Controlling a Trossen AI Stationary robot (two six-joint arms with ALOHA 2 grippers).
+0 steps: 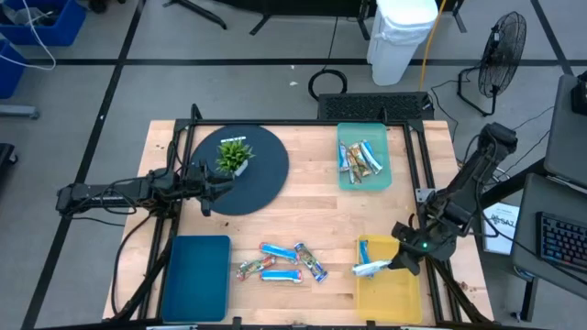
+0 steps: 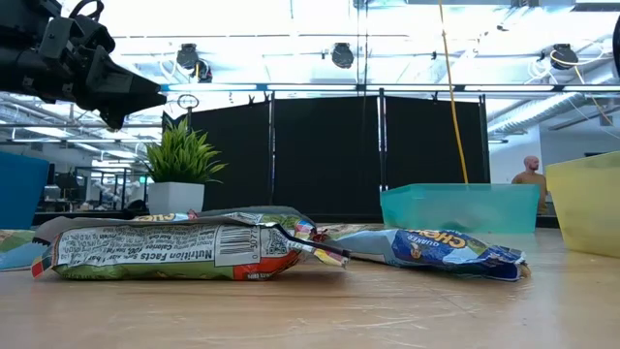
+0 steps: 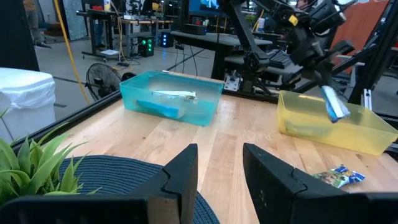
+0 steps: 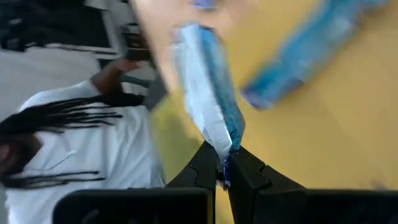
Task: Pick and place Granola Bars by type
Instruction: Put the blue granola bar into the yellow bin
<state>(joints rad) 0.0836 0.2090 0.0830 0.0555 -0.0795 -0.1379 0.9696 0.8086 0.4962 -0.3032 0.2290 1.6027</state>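
Observation:
My right gripper is shut on a blue-and-white granola bar above the yellow tray at the near right. A second blue bar lies inside that tray. Several more bars lie loose on the wood at the near middle, and others sit in the teal tray at the far right. My left gripper stands open and empty over the dark round mat on the left. My right gripper pinches the bar's crimped end between its two fingertips. The fingers slant downward. The rest of the bar juts out past them, tilted down, lifted clear above the yellow tray.
A potted plant stands on the round mat beside my left gripper. A blue tray lies at the near left. Beyond the table a person shows in the right wrist view, and another stands far off.

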